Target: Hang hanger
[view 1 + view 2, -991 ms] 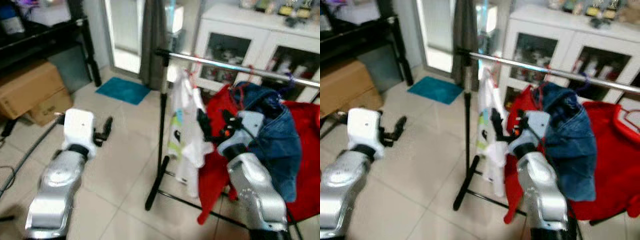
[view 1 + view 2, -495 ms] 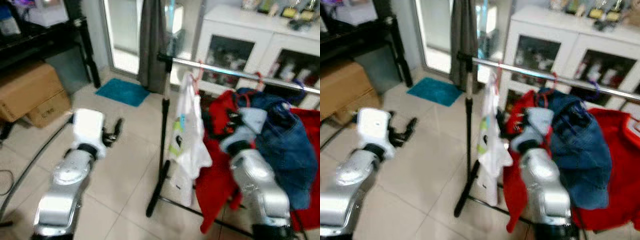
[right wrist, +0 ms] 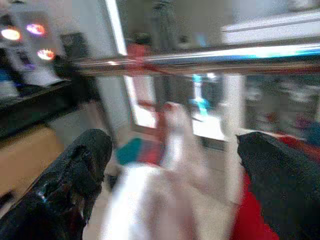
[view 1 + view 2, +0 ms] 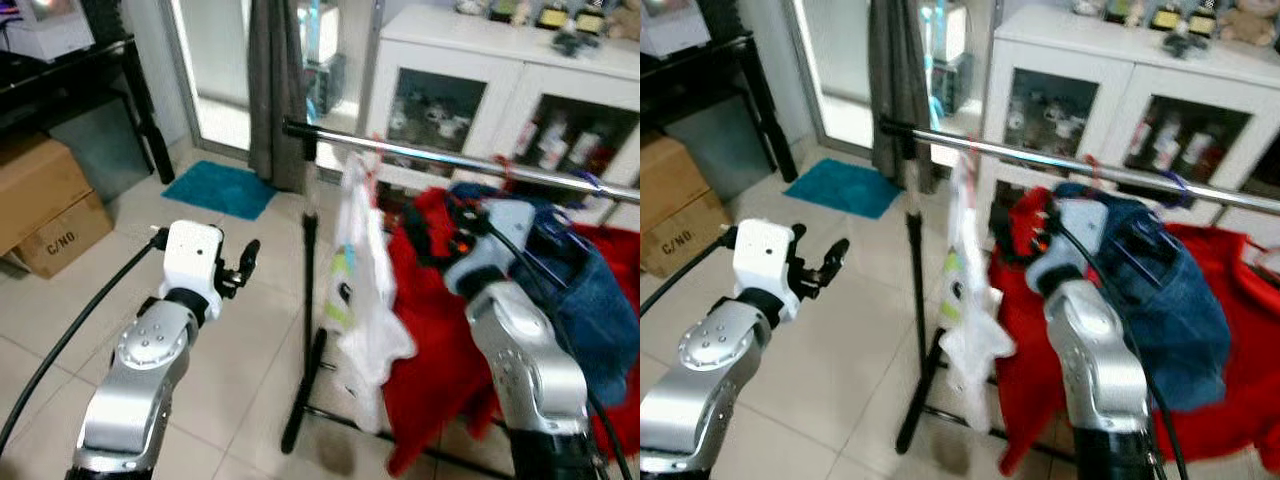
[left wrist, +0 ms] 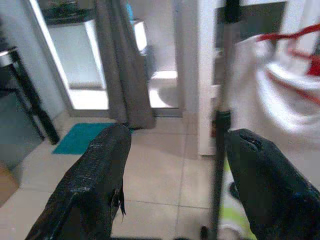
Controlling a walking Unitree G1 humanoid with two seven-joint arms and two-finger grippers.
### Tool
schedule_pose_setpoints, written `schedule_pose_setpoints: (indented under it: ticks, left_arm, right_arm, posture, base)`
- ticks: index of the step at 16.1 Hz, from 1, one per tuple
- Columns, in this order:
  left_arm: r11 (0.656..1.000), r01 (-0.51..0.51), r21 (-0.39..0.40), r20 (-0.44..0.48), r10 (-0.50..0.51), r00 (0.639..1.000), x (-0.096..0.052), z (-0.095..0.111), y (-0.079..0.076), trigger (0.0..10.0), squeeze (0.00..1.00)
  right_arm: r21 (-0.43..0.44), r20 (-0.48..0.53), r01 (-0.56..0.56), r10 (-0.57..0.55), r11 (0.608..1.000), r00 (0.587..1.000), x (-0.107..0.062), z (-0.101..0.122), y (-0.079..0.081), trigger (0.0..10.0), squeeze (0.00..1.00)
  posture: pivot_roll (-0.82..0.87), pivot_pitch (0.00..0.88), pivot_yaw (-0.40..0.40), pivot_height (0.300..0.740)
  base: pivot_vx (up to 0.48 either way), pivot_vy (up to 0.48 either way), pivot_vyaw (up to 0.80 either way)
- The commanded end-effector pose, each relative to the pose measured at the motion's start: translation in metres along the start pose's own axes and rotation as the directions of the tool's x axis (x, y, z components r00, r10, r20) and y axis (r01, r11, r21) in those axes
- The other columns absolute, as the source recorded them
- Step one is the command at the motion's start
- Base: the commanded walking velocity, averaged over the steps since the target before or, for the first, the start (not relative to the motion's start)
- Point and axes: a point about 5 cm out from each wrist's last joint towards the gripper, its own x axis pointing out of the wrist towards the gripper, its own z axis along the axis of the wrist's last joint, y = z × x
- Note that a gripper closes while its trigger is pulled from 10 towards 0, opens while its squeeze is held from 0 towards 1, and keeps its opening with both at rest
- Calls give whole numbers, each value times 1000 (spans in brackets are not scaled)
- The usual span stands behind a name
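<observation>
A steel rail [image 4: 470,160] on a black stand [image 4: 303,330] carries a white shirt [image 4: 362,290] on a red hanger [image 3: 150,90], hooked over the rail near its left end; red cloth [image 4: 430,330] and denim [image 4: 590,300] hang further right; the right gripper [image 3: 172,165] sits just below the rail beside the shirt, fingers wide apart, holding nothing; the left gripper [image 4: 245,268] hovers over the tiled floor [image 4: 230,340] left of the stand, also spread and empty.
</observation>
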Motion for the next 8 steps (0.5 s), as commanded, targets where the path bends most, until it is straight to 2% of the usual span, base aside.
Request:
schedule_pose_setpoints:
  ticks: [1, 3, 5, 6, 7, 8]
  left_arm:
    - [1000, -11, 7, 0, 11, 1000, -1, 1, 2, 10000, 0]
    - [1000, -6, 19, 0, 6, 1000, -3, 1, 3, 10000, 0]
    - [999, 39, 32, 10, -39, 999, -5, 3, 3, 10000, 0]
    - [998, 58, 39, 13, -59, 998, -6, 4, 3, 10000, 0]
    - [993, 104, 62, 17, -105, 994, -7, 6, 3, 10000, 0]
    - [989, 131, 72, 21, -133, 991, -6, 7, 3, 10000, 0]
  right_arm:
    - [0, 1, -43, 43, 999, 999, 1, 4, 6, 10000, 0]
    - [-16, -13, -82, 82, 997, 997, 4, 8, 12, 10000, 0]
    - [-15, -40, -132, 131, 991, 991, 7, 11, 18, 10000, 0]
    - [-11, -43, -152, 151, 988, 988, 8, 14, 21, 10000, 169]
    - [-21, -58, -200, 198, 980, 978, 10, 17, 27, 10000, 1000]
    - [-25, -70, -223, 221, 974, 973, 12, 17, 29, 10000, 1000]
  posture:
    - [119, 0, -18, 740]
    - [124, 0, -21, 740]
    - [123, 0, -26, 740]
    - [123, 0, -26, 740]
    - [124, 0, -33, 740]
    - [124, 0, -33, 740]
  base:
    - [289, 0, 0]
    - [266, 0, 0]
    - [0, 0, 0]
    - [0, 0, 0]
    - [0, 0, 0]
    - [0, 0, 0]
